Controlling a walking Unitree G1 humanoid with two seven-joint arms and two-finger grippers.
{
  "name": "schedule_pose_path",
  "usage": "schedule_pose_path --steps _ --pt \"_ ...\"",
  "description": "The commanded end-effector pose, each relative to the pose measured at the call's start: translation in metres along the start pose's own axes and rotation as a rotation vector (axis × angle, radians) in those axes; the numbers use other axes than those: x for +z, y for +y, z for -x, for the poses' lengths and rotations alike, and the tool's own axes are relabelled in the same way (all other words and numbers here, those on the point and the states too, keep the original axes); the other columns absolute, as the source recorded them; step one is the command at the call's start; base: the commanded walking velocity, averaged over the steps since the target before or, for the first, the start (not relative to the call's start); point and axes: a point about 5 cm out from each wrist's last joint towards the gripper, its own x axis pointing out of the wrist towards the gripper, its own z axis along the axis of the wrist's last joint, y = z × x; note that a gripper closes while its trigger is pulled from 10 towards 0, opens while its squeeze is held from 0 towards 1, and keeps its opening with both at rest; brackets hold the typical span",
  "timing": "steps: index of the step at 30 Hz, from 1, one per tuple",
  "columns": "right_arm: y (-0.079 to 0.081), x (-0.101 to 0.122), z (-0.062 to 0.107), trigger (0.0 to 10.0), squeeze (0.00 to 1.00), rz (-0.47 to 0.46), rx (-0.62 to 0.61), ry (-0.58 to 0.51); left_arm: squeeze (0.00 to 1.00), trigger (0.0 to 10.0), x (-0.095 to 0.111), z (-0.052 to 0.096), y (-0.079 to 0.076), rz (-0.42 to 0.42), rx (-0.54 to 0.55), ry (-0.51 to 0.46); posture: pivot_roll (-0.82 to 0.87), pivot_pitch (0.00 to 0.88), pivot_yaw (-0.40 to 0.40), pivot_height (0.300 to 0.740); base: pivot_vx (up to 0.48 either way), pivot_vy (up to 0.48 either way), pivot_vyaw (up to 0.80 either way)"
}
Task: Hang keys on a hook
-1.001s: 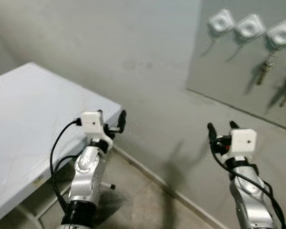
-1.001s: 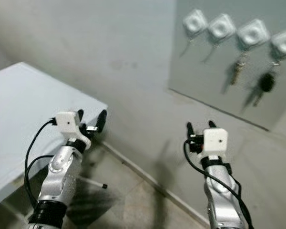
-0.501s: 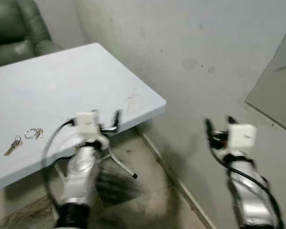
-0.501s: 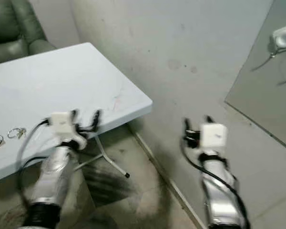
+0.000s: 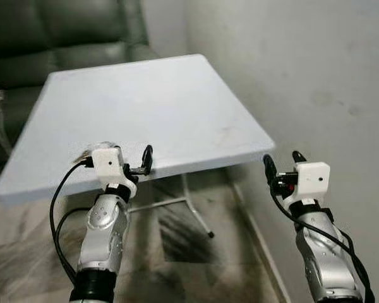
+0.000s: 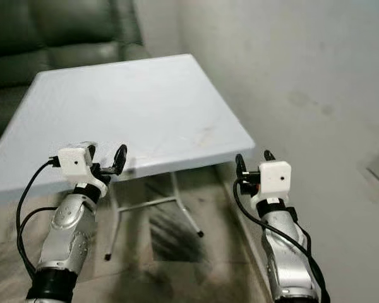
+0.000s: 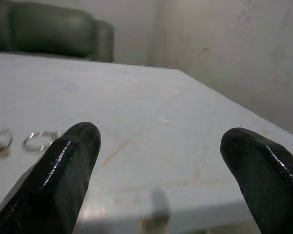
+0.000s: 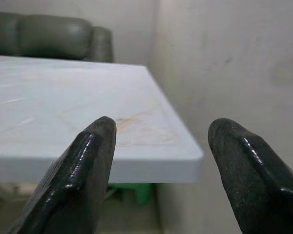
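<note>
1. Plainly, the keys [image 7: 19, 142] lie on the white table [image 5: 145, 107], unhung.
2. Left gripper [image 5: 127, 165] spread wide at the table's near edge, empty.
3. Right gripper [image 5: 281, 165] spread wide beside the table's corner, empty.

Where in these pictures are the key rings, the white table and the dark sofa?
key rings [image 7: 40, 140], left wrist view, on the silver loop lying on the tabletop.
white table [image 5: 145, 107], left eye view, on its bare top.
dark sofa [image 6: 63, 28], right eye view, on its backrest.

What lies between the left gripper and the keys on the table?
Only bare white table. The left wrist view shows the keys lying beyond the open left gripper, with nothing on the stretch between them.
</note>
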Motion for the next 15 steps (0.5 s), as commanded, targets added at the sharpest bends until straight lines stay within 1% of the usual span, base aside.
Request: schedule_pose_path --steps 1,13,14,15 --pt "-0.0014 0.0039 -0.0013 10.0 0.0 -0.002 -0.005 -0.011 0.0 10.0 0.0076 -0.0033 -0.0024 -0.013 -0.015 -0.022 -0.05 0.0 -0.008 0.74 0.0 0.0 0.8" --pt "-0.0002 0.0042 -0.0013 10.0 0.0 -0.008 -0.003 -0.013 0.0 10.0 0.0088 -0.0037 -0.0026 -0.012 -0.019 -0.026 -0.05 0.0 -0.008 0.74 0.0 0.0 0.8" --pt "0.0001 0.0044 -0.0013 10.0 0.0 -0.011 -0.002 -0.017 0.0 10.0 0.0087 -0.0038 -0.0026 -0.012 -0.019 -0.025 -0.05 0.0 -0.007 0.74 0.0 0.0 0.69" --pt "0.0004 0.0053 -0.0014 10.0 0.0 -0.036 -0.003 -0.024 0.0 10.0 0.0086 -0.0039 -0.0026 -0.01 -0.019 -0.024 -0.05 0.0 -0.007 0.74 0.0 0.0 0.0"
